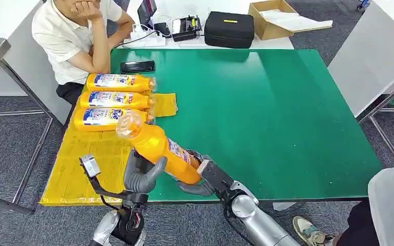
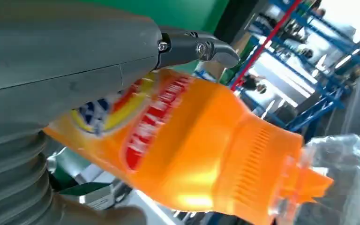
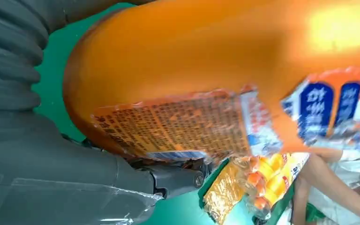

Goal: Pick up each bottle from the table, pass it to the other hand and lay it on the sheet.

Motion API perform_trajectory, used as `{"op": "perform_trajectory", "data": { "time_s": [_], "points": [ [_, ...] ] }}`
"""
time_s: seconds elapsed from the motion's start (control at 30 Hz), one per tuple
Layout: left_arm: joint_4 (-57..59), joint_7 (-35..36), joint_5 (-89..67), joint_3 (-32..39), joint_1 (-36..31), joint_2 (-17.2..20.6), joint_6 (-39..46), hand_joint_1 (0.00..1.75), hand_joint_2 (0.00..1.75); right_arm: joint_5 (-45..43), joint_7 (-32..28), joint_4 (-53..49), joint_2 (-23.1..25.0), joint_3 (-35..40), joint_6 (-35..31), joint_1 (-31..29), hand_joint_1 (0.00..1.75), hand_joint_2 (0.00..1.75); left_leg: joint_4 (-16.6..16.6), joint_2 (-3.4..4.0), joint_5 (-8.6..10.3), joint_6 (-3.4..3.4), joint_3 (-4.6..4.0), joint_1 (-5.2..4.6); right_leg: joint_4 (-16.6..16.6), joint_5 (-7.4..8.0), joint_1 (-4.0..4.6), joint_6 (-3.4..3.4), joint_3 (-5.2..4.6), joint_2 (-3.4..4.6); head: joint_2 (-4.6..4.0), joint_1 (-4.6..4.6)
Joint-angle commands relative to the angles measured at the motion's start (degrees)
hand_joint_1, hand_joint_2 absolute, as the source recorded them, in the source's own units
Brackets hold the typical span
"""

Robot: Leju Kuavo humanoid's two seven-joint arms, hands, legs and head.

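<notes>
Green table (image 1: 267, 113), yellow sheet (image 1: 77, 169) at its left edge — three bottles laid. Both hands gripped the fourth bottle (image 1: 159, 148): left hand (image 1: 143, 174), right hand (image 1: 208, 177). Right should release only once left holds firmly.

Head view: high, facing forward and down over the tabletop (image 1: 287, 128). Wrist views: close behind each hand, sharing the orange bottle (image 2: 206, 154).

Tilted orange bottle (image 1: 163, 151) airborne; three bottles (image 1: 115, 98) lie on yellow sheet (image 1: 77, 174)

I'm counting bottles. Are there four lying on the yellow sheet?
No, three bottles lie on the yellow sheet; the fourth is held up.
</notes>
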Motion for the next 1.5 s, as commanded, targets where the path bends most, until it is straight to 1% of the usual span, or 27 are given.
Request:
{"op": "perform_trajectory", "data": {
  "time_s": [0.03, 0.13, 0.17, 0.2, 0.23, 0.27, 0.37, 0.43, 0.47, 0.5, 0.53, 0.67, 0.7, 0.73, 0.9, 0.97, 1.0, 1.03, 1.07, 1.1, 1.13, 1.2, 1.27, 1.37, 1.4, 1.43, 1.5],
  "points": [
    [8.35, -0.28, -0.75, -3.37, -3.23, 1.41, -2.24, 0.33, 1.75, -0.10, -0.18, 5.07, 0.30, 2.24, 0.51, -3.66, 1.75, 1.75, -0.03, 0.12, -0.05, 0.01, 0.18, -0.01, -0.05, -0.03, 0.02, -0.13, 0.16, 0.04, 0.00, 0.00],
    [8.50, -0.11, -0.81, -3.47, -3.38, 1.41, -2.44, 0.30, 1.75, -0.06, -0.19, 5.06, 0.29, 2.23, 0.46, -3.67, 1.75, 1.75, -0.02, 0.11, -0.10, 0.01, 0.30, 0.01, -0.04, -0.08, 0.06, -0.22, 0.29, 0.01, 0.00, 0.00],
    [8.86, 0.18, -0.86, -3.67, -3.41, 1.54, -2.63, 0.00, 1.75, 0.02, -0.21, 5.09, 0.27, 2.25, 0.49, -3.76, 1.75, 1.75, -0.03, 0.14, -0.09, 0.00, 0.27, 0.00, -0.04, -0.06, 0.04, -0.19, 0.25, 0.05, 0.00, 0.00],
    [9.45, 0.02, -1.44, -3.71, -3.59, 1.56, -3.01, 0.00, 1.75, 0.04, -0.21, 5.23, 0.23, 2.17, 0.67, -3.76, 1.75, 1.75, -0.02, 0.12, -0.06, 0.01, 0.17, 0.00, -0.04, -0.03, 0.03, -0.13, 0.15, 0.05, 0.00, 0.00],
    [9.78, -0.08, -1.57, -3.69, -3.69, 1.52, -3.32, 0.00, 1.75, 0.03, -0.21, 5.33, 0.21, 2.07, 0.63, -3.71, 1.75, 1.75, 0.05, 0.28, -0.24, 0.01, 0.48, 0.04, -0.01, -0.16, 0.11, -0.32, 0.45, 0.13, 0.00, 0.00],
    [10.18, -0.59, -2.00, -3.52, -3.85, 1.44, -3.67, 0.00, 1.75, 0.06, -0.25, 5.67, 0.11, 1.95, 0.69, -3.65, 1.75, 1.75, -0.05, 0.14, -0.07, 0.01, 0.23, -0.02, -0.05, -0.04, 0.02, -0.16, 0.20, 0.05, 0.00, 0.00],
    [10.17, -2.96, -5.80, -3.66, -4.58, 1.58, -3.55, 0.00, 1.75, -0.20, -0.75, 5.93, 0.23, 1.87, 1.54, -3.39, 1.75, 1.75, -0.01, 0.16, -0.15, 0.01, 0.39, 0.02, -0.05, -0.11, 0.08, -0.25, 0.38, 0.04, 0.00, 0.00],
    [10.15, -4.53, -8.93, -3.79, -5.25, 1.15, -1.44, 0.02, 1.75, -0.13, -0.81, 5.54, 0.21, 1.93, 1.37, -3.15, 1.75, 1.75, -0.03, 0.05, -0.05, 0.01, 0.18, 0.00, -0.03, -0.05, 0.03, -0.14, 0.17, -0.02, 0.00, 0.00],
    [10.10, -4.45, -9.18, -3.52, -5.43, 0.76, -1.21, 0.09, 1.75, -0.14, -0.79, 5.30, 0.14, 1.97, 1.37, -3.08, 1.75, 1.75, 0.00, 0.09, -0.10, 0.01, 0.26, 0.01, -0.02, -0.09, 0.05, -0.20, 0.25, -0.01, 0.00, 0.00],
    [10.15, -4.36, -9.35, -3.44, -5.62, 0.67, -1.18, 0.44, 1.75, -0.09, -0.75, 5.26, 0.08, 2.15, 1.59, -3.21, 1.75, 1.75, -0.01, 0.05, -0.05, 0.01, 0.16, 0.01, -0.03, -0.05, 0.04, -0.14, 0.15, -0.02, 0.00, 0.00],
    [10.24, -4.37, -9.81, -3.42, -5.77, 0.66, -1.02, 0.59, 1.75, -0.09, -0.69, 5.30, 0.09, 2.20, 1.60, -3.27, 1.75, 1.75, 0.03, 0.09, -0.13, 0.01, 0.27, 0.03, -0.01, -0.11, 0.08, -0.22, 0.28, -0.02, 0.00, 0.00],
    [10.24, -4.37, -9.81, -3.42, -5.77, 0.66, -1.02, 0.59, 1.75, -0.09, -0.69, 5.30, 0.09, 2.20, 1.60, -3.27, 1.75, 1.75, -0.01, 0.10, -0.08, 0.00, 0.21, 0.01, -0.03, -0.06, 0.05, -0.17, 0.19, 0.01, 0.00, 0.00],
    [10.35, -4.78, -10.55, -3.46, -5.90, 0.79, -0.94, 0.75, 1.75, -0.17, -0.56, 5.51, 0.07, 2.27, 1.83, -3.38, 1.75, 1.75, 0.03, 0.15, -0.15, 0.00, 0.32, 0.04, -0.01, -0.11, 0.09, -0.25, 0.31, 0.04, 0.00, 0.00],
    [10.43, -4.80, -10.55, -3.32, -5.92, 0.73, -0.90, 1.34, 1.75, -0.20, -0.52, 5.57, 0.07, 2.30, 1.89, -3.40, 1.75, 1.75, -0.01, 0.10, -0.09, 0.01, 0.23, 0.00, -0.02, -0.08, 0.04, -0.18, 0.21, 0.01, 0.00, 0.00],
    [10.65, -4.89, -10.85, -3.23, -6.04, 0.74, -0.96, 1.36, 1.75, -0.17, -0.49, 5.70, 0.04, 2.39, 1.92, -3.39, 1.75, 1.75, 0.00, 0.07, -0.08, 0.01, 0.21, 0.01, -0.03, -0.07, 0.05, -0.17, 0.22, -0.02, 0.00, 0.00],
    [11.01, -5.30, -11.89, -3.15, -6.20, 0.76, -0.69, 1.50, 1.75, -0.20, -0.48, 5.70, 0.07, 2.48, 1.97, -3.35, 1.75, 1.75, 0.03, 0.11, -0.14, 0.01, 0.31, 0.02, -0.02, -0.12, 0.07, -0.23, 0.31, -0.01, 0.00, 0.00],
    [11.87, -5.96, -12.92, -2.11, -6.58, -0.72, -0.71, 0.89, 1.75, 0.19, 0.01, 6.90, -0.20, 4.19, 3.54, -4.51, 1.75, 1.75, 0.04, 0.17, -0.17, 0.01, 0.34, 0.02, -0.01, -0.12, 0.08, -0.24, 0.32, 0.05, 0.00, 0.00],
    [12.08, -5.93, -12.94, -1.96, -6.76, -0.88, -0.65, 0.96, 1.75, 0.38, -0.12, 7.07, -0.21, 4.63, 3.77, -4.75, 1.75, 1.75, 0.02, 0.17, -0.15, 0.01, 0.33, 0.03, -0.03, -0.11, 0.08, -0.23, 0.32, 0.05, 0.00, 0.00],
    [12.29, -5.92, -12.97, -1.90, -6.94, -0.97, -0.69, 0.63, 1.75, 0.60, -0.16, 7.25, -0.24, 5.03, 3.92, -4.96, 1.75, 1.75, 0.01, 0.09, -0.07, 0.01, 0.17, 0.01, -0.03, -0.05, 0.05, -0.15, 0.17, 0.01, 0.00, 0.00],
    [12.70, -5.09, -11.65, -1.73, -7.14, -1.09, -2.45, 1.26, 1.75, 0.82, -0.35, 7.58, -0.26, 5.63, 4.03, -5.29, 1.75, 1.75, 0.03, 0.15, -0.11, 0.02, 0.24, 0.01, -0.01, -0.07, 0.06, -0.19, 0.22, 0.05, 0.00, 0.00],
    [12.88, -4.96, -10.64, -1.40, -7.03, -1.04, -3.76, 1.50, 1.75, 0.52, -0.59, 7.88, -0.10, 5.71, 4.30, -5.40, 1.75, 1.75, 0.02, 0.13, -0.09, 0.02, 0.19, 0.01, -0.01, -0.06, 0.05, -0.17, 0.18, 0.04, 0.00, 0.00],
    [12.93, -4.98, -10.58, -1.36, -6.94, -0.96, -3.88, 1.50, 1.75, 0.51, -0.59, 7.94, -0.07, 5.73, 4.27, -5.41, 1.75, 1.75, 0.02, 0.14, -0.10, 0.01, 0.25, 0.02, -0.03, -0.07, 0.06, -0.19, 0.24, 0.04, 0.00, 0.00],
    [12.66, -4.94, -9.78, -1.36, -6.53, -0.85, -5.46, 1.75, 1.75, 0.47, -0.66, 8.25, -0.02, 5.84, 3.99, -5.55, 1.75, 1.75, 0.08, 0.27, -0.24, 0.01, 0.47, 0.05, 0.00, -0.16, 0.13, -0.33, 0.45, 0.11, 0.00, 0.00],
    [12.40, -5.05, -9.95, -1.07, -6.06, -0.80, -5.77, 1.75, 1.75, -0.04, -0.54, 8.91, 0.11, 5.41, 3.84, -5.52, 1.75, 1.75, -0.01, 0.12, -0.09, 0.01, 0.23, -0.01, -0.03, -0.07, 0.03, -0.17, 0.21, 0.03, 0.00, 0.00],
    [11.97, -5.35, -10.56, -0.96, -6.00, -0.61, -5.49, 1.75, 1.75, -0.10, -0.47, 9.03, 0.12, 5.13, 3.48, -5.29, 1.38, 1.75, 0.00, 0.11, -0.09, 0.01, 0.20, 0.01, -0.03, -0.07, 0.04, -0.16, 0.19, 0.02, 0.00, 0.00],
    [11.20, -6.08, -12.67, -1.01, -5.93, -0.27, -3.93, 1.75, 1.75, 0.51, 0.18, 9.16, 0.12, 4.70, 2.10, -4.93, 0.19, 1.75, 0.01, 0.12, -0.11, 0.01, 0.25, 0.01, -0.03, -0.08, 0.05, -0.18, 0.24, 0.03, 0.00, 0.00],
    [10.78, -6.07, -12.70, -0.80, -5.84, -0.21, -3.88, 1.75, 1.75, 0.53, 0.18, 9.10, 0.01, 4.67, 1.95, -4.64, 0.19, 1.75, 0.02, 0.15, -0.15, 0.01, 0.31, 0.03, -0.04, -0.11, 0.07, -0.21, 0.30, 0.04, 0.00, 0.00]
  ]
}}
